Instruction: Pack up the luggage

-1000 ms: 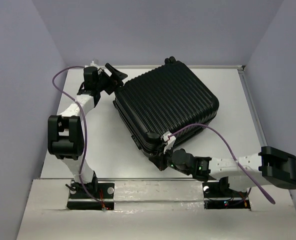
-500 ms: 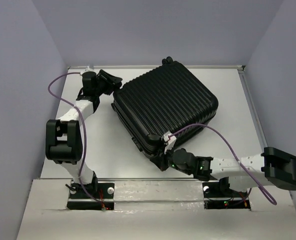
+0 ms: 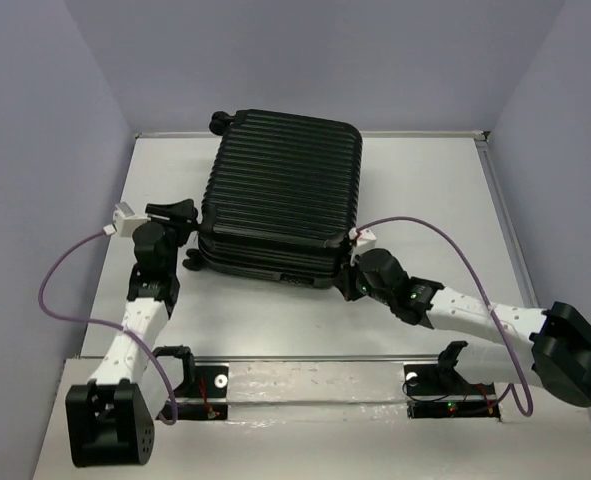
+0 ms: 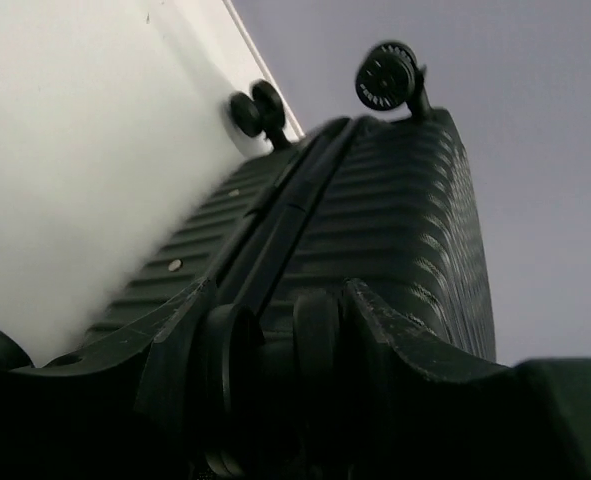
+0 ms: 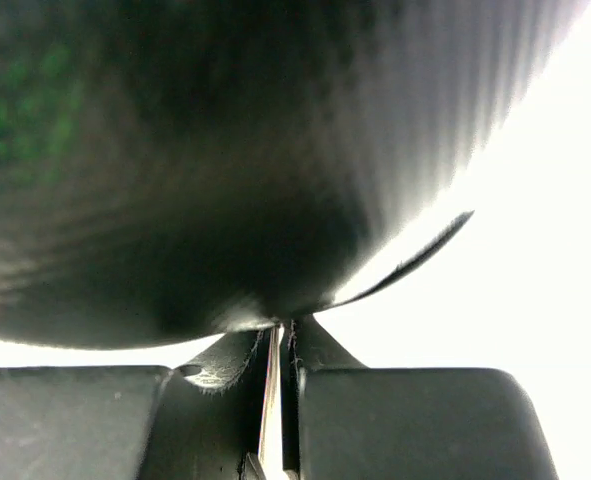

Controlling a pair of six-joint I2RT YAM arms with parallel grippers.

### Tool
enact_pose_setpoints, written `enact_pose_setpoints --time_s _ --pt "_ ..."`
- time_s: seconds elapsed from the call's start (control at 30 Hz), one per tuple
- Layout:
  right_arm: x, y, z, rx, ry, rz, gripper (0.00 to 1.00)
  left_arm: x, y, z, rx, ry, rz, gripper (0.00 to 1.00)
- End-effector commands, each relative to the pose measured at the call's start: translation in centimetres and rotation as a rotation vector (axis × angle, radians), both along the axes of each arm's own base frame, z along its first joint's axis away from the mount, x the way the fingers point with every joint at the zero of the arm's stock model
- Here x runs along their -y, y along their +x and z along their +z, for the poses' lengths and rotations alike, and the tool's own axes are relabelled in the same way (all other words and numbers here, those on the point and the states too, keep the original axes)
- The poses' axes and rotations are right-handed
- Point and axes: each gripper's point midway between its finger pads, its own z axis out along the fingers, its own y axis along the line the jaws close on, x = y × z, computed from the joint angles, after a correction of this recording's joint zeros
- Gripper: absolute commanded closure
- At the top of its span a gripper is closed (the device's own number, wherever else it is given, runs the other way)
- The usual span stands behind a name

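We are looking at the luggage [image 3: 280, 195], a black ribbed hard-shell suitcase lying flat and closed toward 12 o'clock on the white table [image 3: 425, 180], with its caster wheels [image 4: 385, 78] sticking out at its 11 o'clock corner. At its 8 o'clock corner the left gripper [image 3: 187, 240] is holding part of the case with its jaws partly closed. The left wrist view is showing the side seam running away between the fingers [image 4: 175, 340]. At the 5 o'clock corner the right gripper [image 3: 357, 278] is pressing against the shell with its jaws drawn to a thin slit, and we cannot tell whether a zipper tab is pinched there. We are judging that the case is being turned. The case is resting on a smooth surface, so a one-sided pull could swing it round and out of the left jaws. The right arm's purple cable [image 3: 415, 222], arching beside that corner, could snag on it.
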Motion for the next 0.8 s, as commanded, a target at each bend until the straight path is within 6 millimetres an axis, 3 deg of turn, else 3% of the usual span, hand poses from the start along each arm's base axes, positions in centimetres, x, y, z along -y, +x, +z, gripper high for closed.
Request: enact_pose_setpoints --time_s 0.0,0.03,0.1,0.17,0.2,0.23,0.27,0.3,0.33,0.37,0.4,0.47,0.5,0.53,0.63,0.67,0.77 --pt "-4.7 2.4 7.1 0.126 0.258 0.010 0.93 10.7 -6.1 0.2 0.074 0.059 -0.488 0.94" --pt "-5.3 1.3 5.2 0.077 0.263 0.013 0.93 11.8 -7.2 0.8 0.099 0.036 -0.520 0.94" --pt "-8.6 -1.9 2.1 0.029 0.223 0.079 0.93 12.7 -8.0 1.1 0.116 0.018 -0.545 0.94" --pt "-12.5 -3.8 2.6 0.035 0.220 0.138 0.93 14.0 -8.9 2.0 0.132 -0.020 -0.585 0.94" --pt "-14.1 -5.8 0.0 0.014 0.135 0.185 0.93 14.3 -9.2 3.1 0.158 -0.029 -0.597 0.94" --pt "-16.3 -6.0 1.5 0.030 0.153 0.209 0.93 14.7 -9.6 3.7 0.168 -0.037 -0.617 0.94" --pt "-16.7 -6.3 0.1 0.021 0.100 0.220 0.93 14.9 -9.8 5.2 0.193 -0.042 -0.627 0.94" --pt "-16.9 -6.1 0.4 0.032 0.093 0.215 0.93 14.9 -10.1 6.2 0.214 -0.041 -0.635 0.94" --pt "-16.7 -6.0 0.9 0.041 0.093 0.212 0.93 14.9 -10.3 6.6 0.210 -0.030 -0.639 0.94" --pt "-16.0 -5.7 1.3 0.057 0.084 0.197 0.93 14.8 -10.6 8.4 0.244 -0.022 -0.642 0.94" --pt "-15.2 -5.3 4.0 0.098 0.121 0.169 0.93 14.7 -10.9 9.2 0.259 -0.014 -0.644 0.94" --pt "-13.4 -5.2 5.5 0.135 0.095 0.161 0.93 14.5 -11.1 10.0 0.263 0.007 -0.641 0.94" --pt "-12.6 -4.9 6.6 0.162 0.092 0.148 0.93 14.5 -11.1 10.0 0.259 0.010 -0.638 0.94" --pt "-11.7 -5.1 9.2 0.189 0.133 0.146 0.93 14.5 -11.0 9.8 0.255 0.013 -0.638 0.94" --pt "-8.9 -5.2 11.5 0.216 0.127 0.133 0.93 14.3 -10.4 7.6 0.204 0.027 -0.620 0.94" --pt "-8.5 -5.3 12.4 0.226 0.149 0.135 0.93 14.3 -10.3 7.7 0.208 0.023 -0.621 0.94" --pt "-6.1 -4.5 12.7 0.227 0.162 0.110 0.93 14.4 -10.2 6.2 0.184 0.006 -0.618 0.94"
